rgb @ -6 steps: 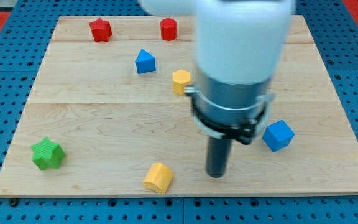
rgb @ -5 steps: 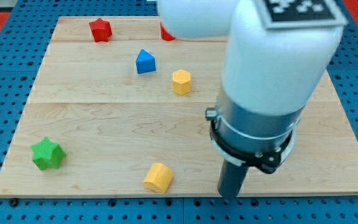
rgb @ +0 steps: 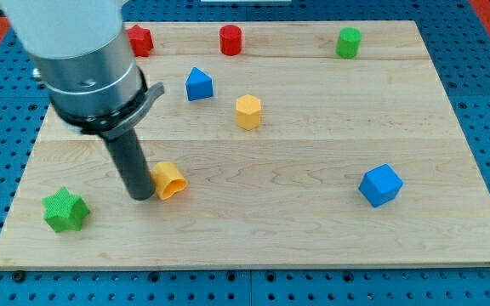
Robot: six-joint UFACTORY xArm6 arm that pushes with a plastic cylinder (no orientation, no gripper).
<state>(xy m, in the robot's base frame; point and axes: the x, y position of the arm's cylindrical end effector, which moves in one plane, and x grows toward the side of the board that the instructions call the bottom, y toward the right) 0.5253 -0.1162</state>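
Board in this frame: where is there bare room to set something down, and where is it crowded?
Bare wood lies between the yellow hexagon block, the blue cube and the green cylinder, and along the view's bottom edge right of the green star. It is crowded at the view's left, where my tip touches the yellow block.

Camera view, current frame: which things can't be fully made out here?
- Red star block: its left part is hidden behind the arm's grey collar.
- My tip against the yellow block: actual contact can't be confirmed.
- Arm above the collar: cut off by the view's top.
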